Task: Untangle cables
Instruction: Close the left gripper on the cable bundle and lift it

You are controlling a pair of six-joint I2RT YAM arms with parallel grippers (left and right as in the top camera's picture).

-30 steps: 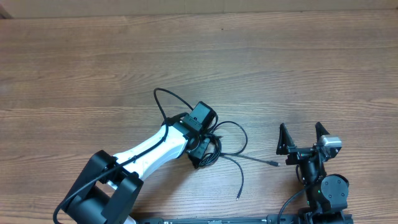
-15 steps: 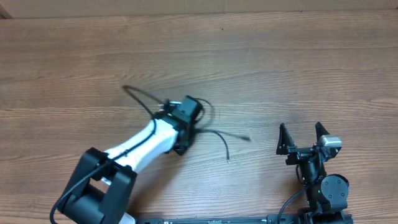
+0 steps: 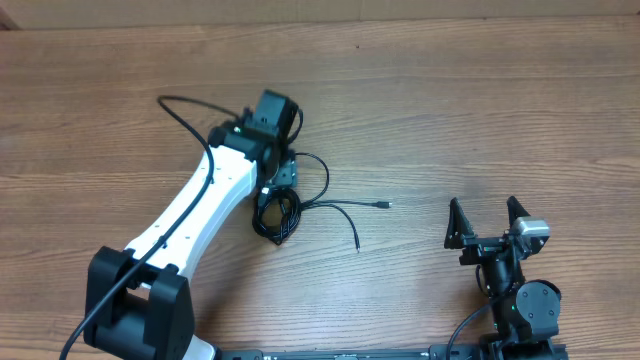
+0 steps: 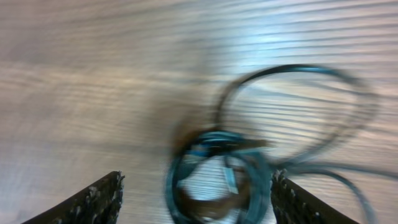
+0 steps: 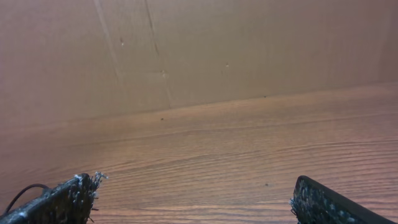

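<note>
The cables (image 3: 279, 212) are thin black cords, coiled in a bundle left of the table's centre. One loop (image 3: 322, 178) bulges right, and two loose ends (image 3: 384, 205) trail right. My left gripper (image 3: 281, 178) hangs just over the bundle's top. In the blurred left wrist view the coil (image 4: 219, 179) lies between the left gripper's (image 4: 196, 202) spread jaws, which are open and touch nothing. My right gripper (image 3: 484, 207) rests open at the front right, far from the cords. In the right wrist view, only bare wood shows between the right gripper's (image 5: 196, 202) fingers.
A brown cardboard wall (image 5: 199, 50) stands along the table's far edge. The left arm's white link (image 3: 200, 200) slants across the table's front left, with its own thick black wire (image 3: 185, 115) arching to the left.
The left arm swung up and to the left, dragging the bundle with it. Its jaws went from shut to open, and the cords now lie loose. The right arm stayed still.
</note>
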